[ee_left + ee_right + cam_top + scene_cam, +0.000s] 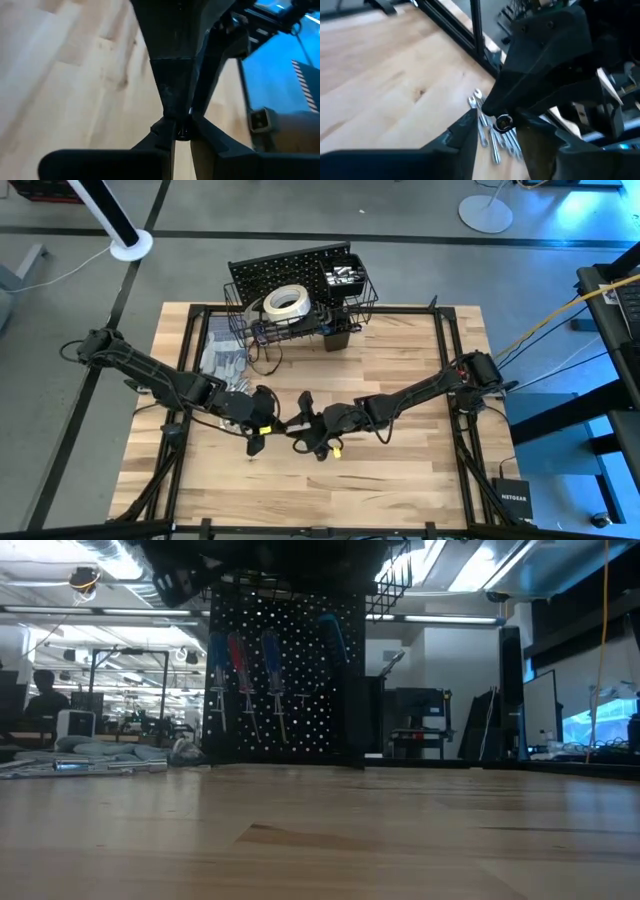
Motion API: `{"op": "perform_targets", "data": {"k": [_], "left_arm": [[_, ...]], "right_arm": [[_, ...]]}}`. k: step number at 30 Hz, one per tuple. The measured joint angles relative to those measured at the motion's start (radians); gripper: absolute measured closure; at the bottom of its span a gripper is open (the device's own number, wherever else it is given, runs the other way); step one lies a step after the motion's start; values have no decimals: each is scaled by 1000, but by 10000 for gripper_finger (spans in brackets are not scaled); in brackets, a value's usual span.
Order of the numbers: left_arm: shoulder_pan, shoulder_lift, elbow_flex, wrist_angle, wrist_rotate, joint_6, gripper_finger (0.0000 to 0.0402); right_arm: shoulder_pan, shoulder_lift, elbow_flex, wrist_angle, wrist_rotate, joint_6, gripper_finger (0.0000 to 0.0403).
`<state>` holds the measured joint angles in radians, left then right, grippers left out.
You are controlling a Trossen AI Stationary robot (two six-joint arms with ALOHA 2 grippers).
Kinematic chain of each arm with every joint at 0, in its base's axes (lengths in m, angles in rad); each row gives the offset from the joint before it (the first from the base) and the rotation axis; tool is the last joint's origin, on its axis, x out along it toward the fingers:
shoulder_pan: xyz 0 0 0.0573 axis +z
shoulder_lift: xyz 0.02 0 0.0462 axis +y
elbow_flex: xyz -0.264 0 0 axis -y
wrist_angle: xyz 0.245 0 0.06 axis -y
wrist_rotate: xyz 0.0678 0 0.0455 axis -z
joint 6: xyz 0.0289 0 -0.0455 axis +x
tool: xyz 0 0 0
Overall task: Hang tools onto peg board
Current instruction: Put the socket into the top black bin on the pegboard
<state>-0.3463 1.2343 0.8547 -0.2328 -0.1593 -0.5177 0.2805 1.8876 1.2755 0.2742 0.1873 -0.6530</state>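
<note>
My two grippers meet tip to tip above the middle of the table. My left gripper point(270, 423) is shut on a small silver tool with a ring end point(503, 122). My right gripper point(303, 426) is open, with one finger on either side of that ring point(182, 133). Several silver wrenches point(490, 136) lie on the table below. The black peg board point(290, 268) stands at the far edge. Red- and blue-handled screwdrivers point(238, 662) hang on it. A white tape roll point(285, 302) lies in its wire basket. My left gripper pinches the small tool beside its ring end point(182, 133) between its two fingertips point(161, 129). The fingers come from the table's left, slanting down. The tool is lifted clear of the table. The fingers hide the rest of the tool.
Grey gloves point(222, 360) lie at the far left near the board. A black cup point(338, 335) and a second basket point(350, 278) with silver items hang on the board. Black frame rails point(455, 370) run along the table's edges. Bare wood point(400, 480) lies at the near right.
</note>
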Motion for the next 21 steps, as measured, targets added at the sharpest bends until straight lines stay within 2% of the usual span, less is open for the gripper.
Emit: {"op": "perform_targets", "data": {"k": [3, 6, 9, 12, 15, 18, 21], "left_arm": [[-17, 0, 4, 19, -62, 20, 375], [-56, -2, -2, 67, -153, 47, 375], [-80, -2, -60, 260, -203, 85, 375], [-83, -2, -149, 484, -236, 96, 375], [-76, -2, -253, 721, -278, 81, 375], [-75, -2, -355, 944, -319, 47, 375], [-75, -2, -435, 1090, -351, 5, 373]], "right_arm": [[11, -54, 1, -113, 75, 41, 254], [13, -119, 2, -257, 83, 159, 250], [13, -156, 2, -365, 70, 262, 249], [13, -157, 1, -416, 88, 294, 249], [15, -156, -9, -364, 132, 297, 249], [15, -155, -33, -273, 242, 266, 249], [15, -155, -52, -150, 343, 220, 249]]}}
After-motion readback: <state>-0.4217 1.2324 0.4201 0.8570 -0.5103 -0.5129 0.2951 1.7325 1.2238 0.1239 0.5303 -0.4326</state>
